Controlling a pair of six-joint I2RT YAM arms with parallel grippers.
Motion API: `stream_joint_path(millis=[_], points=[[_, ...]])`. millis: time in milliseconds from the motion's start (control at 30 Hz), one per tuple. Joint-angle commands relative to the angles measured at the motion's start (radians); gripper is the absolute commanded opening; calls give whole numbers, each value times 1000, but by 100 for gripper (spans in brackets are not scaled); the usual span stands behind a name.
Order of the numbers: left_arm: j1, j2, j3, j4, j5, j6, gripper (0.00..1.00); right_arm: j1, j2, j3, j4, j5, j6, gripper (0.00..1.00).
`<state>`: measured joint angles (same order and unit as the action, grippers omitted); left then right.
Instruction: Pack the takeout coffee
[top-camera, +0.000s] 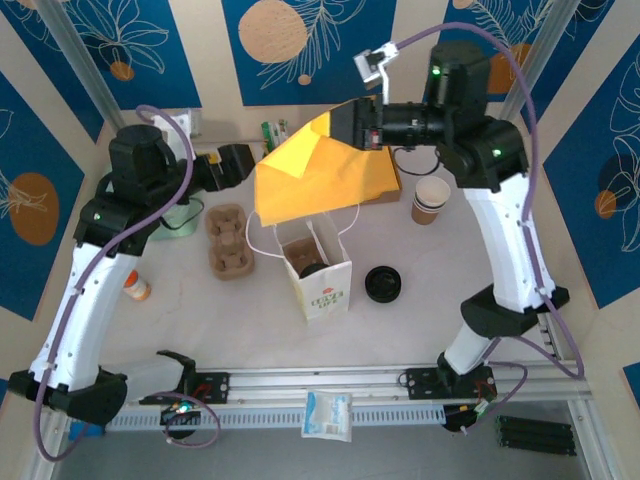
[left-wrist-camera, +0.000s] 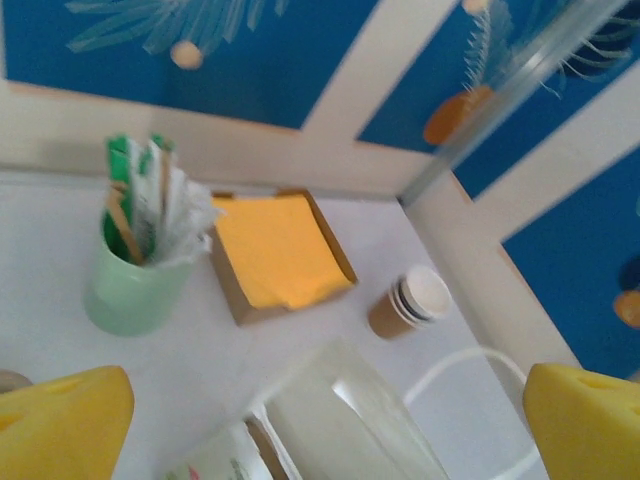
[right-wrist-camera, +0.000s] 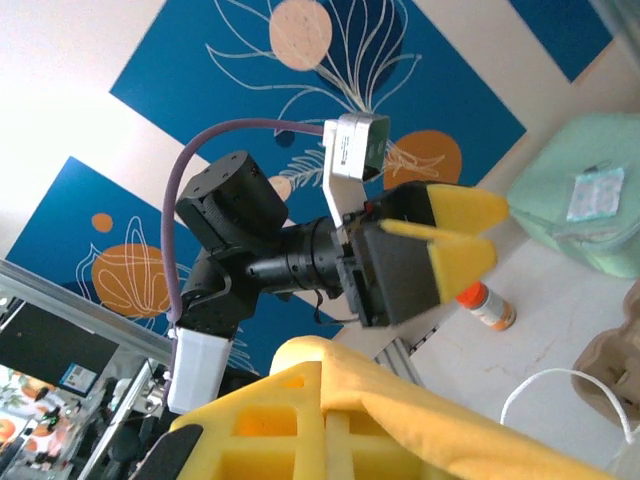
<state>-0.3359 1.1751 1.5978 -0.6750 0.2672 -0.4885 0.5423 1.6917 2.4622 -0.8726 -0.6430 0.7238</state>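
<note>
Top external view: my right gripper (top-camera: 345, 128) is clamped on a large yellow paper napkin (top-camera: 305, 175), which hangs spread out above the far half of the white table (top-camera: 430, 300). Its lower edge sits just beyond the open top of an upright white paper carrier bag (top-camera: 320, 275) with string handles. Something dark lies inside the bag, but I cannot make out what. The nested stack of small paper coffee cups (top-camera: 431, 198), white at the rim and brown below, stands on the table at the far right. It is just beside a brown cardboard napkin box (left-wrist-camera: 280, 255) full of yellow napkins and well apart from the bag, and neither of my grippers touches it. A brown moulded-pulp cup carrier (top-camera: 228, 240) lies left of the bag, and a pile of black round lids (top-camera: 383, 284) rests to its right. In the right wrist view my left gripper (right-wrist-camera: 460, 235) is released, its yellow fingertips spread with nothing between them. The left wrist view looks down past those tips at the bag, the box, the cups and a pale green cup (left-wrist-camera: 130, 290) holding wrapped sticks.
</note>
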Motion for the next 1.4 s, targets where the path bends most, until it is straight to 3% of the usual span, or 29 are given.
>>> stream_joint_path(millis=[0, 200, 533, 1067, 1367], points=[[-1, -67, -61, -6, 154, -25, 99, 47, 36, 45, -48, -23, -18, 0], [-6, -157, -155, -15, 192, -47, 99, 96, 59, 4, -57, 7, -42, 0], [-30, -201, -244, 25, 241, -87, 99, 95, 60, -82, -70, 20, -68, 0], [-90, -173, -297, 79, 254, -100, 99, 11, 55, -241, -7, -106, -64, 0], [-122, -154, -323, 101, 271, -110, 99, -64, 95, -216, -46, -177, -111, 0]])
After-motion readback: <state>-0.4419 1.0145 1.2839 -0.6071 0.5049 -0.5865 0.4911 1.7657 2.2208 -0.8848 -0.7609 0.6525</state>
